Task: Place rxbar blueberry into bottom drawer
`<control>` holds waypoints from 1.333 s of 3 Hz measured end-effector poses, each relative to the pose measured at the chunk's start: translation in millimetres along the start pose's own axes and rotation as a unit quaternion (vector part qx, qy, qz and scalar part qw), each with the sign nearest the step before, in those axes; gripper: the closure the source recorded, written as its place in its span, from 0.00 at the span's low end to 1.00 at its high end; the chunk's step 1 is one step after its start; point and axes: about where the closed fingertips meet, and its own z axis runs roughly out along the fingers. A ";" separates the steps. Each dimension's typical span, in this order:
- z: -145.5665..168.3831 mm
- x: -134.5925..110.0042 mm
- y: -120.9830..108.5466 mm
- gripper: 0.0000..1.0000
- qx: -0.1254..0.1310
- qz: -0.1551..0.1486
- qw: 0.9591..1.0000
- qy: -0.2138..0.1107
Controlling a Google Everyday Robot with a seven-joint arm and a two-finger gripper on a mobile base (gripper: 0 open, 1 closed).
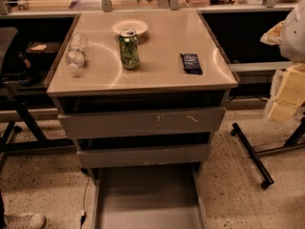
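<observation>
At the far left edge, low on the speckled floor, the toe of a pale shoe (pixel 21 220) shows beside a dark chair base. On the left part of the worktop (pixel 162 75) a clear plastic bottle (pixel 76 51) lies on its side, cap toward the front edge. Further right and toward the back sits a small pale plate (pixel 129 26), and just in front of it, touching or nearly so, a green can (pixel 129 49) stands upright. The rxbar blueberry (pixel 191 63) lies flat on the right part of the worktop, well apart from the can and near the right edge, its long side running front to back. Below the worktop are two shallow grey drawers, the upper drawer front (pixel 143 123) scratched, the middle drawer front (pixel 143 155) beneath it. Lowest of all, the bottom drawer (pixel 147 194) is pulled far out, its grey floor bare. To the right a dark wheeled leg (pixel 252 156) crosses the floor. At the right edge hangs the robot's pale, blocky hand (pixel 286 97), off to the side of the worktop and well apart from the bar, holding nothing that I can see. Its fingers are apart.
</observation>
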 end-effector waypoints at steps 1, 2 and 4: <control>0.0 0.0 0.0 0.00 0.000 0.000 1.000 0.000; 5.6 -4.9 -10.6 0.00 -0.010 0.011 1.000 0.010; 75.5 -68.2 -127.1 0.00 -0.033 0.073 0.996 0.050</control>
